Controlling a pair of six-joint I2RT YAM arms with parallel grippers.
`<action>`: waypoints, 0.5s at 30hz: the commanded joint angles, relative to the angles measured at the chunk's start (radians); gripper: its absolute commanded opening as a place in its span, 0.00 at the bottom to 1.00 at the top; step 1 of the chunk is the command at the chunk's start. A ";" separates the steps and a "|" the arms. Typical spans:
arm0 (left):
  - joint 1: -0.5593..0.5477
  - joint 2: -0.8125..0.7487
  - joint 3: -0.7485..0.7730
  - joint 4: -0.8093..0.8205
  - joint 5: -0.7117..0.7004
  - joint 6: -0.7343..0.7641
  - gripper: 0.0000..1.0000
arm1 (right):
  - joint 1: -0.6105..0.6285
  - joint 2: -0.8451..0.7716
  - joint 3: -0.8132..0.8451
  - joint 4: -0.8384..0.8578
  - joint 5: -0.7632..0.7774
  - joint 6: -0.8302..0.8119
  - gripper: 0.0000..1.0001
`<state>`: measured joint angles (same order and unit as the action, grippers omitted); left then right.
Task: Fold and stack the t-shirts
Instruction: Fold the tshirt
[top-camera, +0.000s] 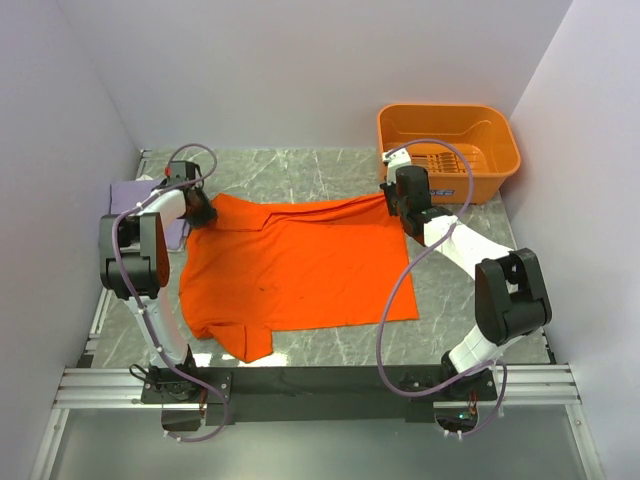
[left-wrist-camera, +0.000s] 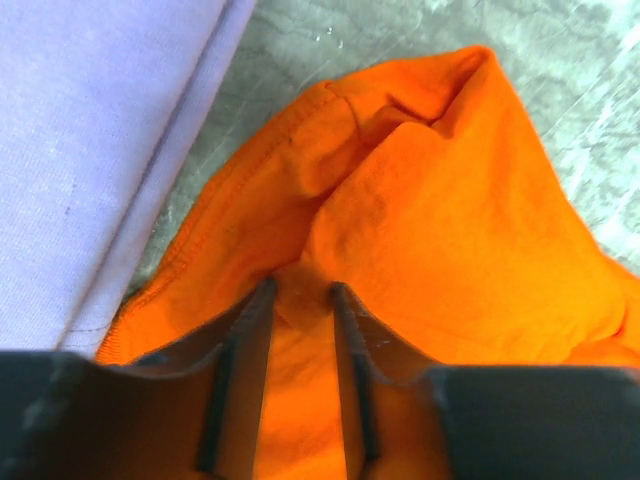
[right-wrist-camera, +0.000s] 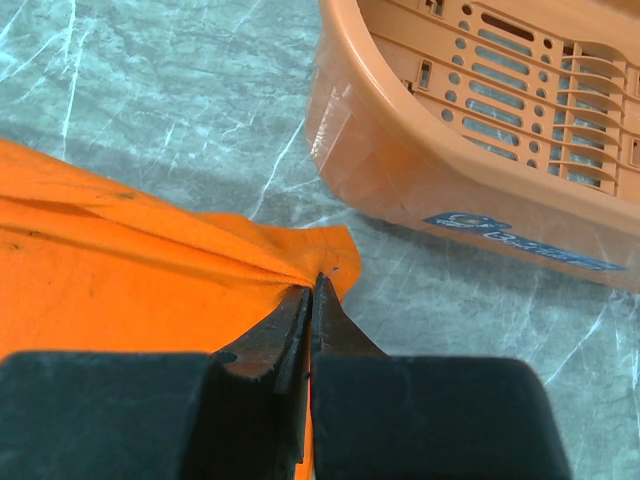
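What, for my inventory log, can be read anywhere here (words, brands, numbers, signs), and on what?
Blue sticker on the outer wall of the orange basket: white lettering, too blurred to read.
Orange t-shirt: no text visible.
Lavender t-shirt: no text visible.

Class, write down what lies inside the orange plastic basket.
Only its slotted floor shows inside the basket; the right arm hides its near left corner.
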<state>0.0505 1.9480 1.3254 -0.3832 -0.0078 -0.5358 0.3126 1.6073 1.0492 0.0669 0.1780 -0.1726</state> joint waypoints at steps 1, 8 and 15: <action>-0.011 0.015 0.044 0.001 -0.014 0.013 0.29 | 0.000 -0.004 0.031 0.037 0.008 0.012 0.00; -0.018 0.022 0.058 -0.011 -0.018 0.016 0.06 | 0.000 -0.010 0.038 0.033 0.009 0.010 0.00; -0.017 -0.073 0.089 -0.062 -0.061 0.017 0.01 | -0.001 -0.020 0.080 -0.006 0.017 0.008 0.00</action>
<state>0.0357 1.9583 1.3582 -0.4164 -0.0307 -0.5343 0.3126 1.6073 1.0622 0.0471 0.1791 -0.1726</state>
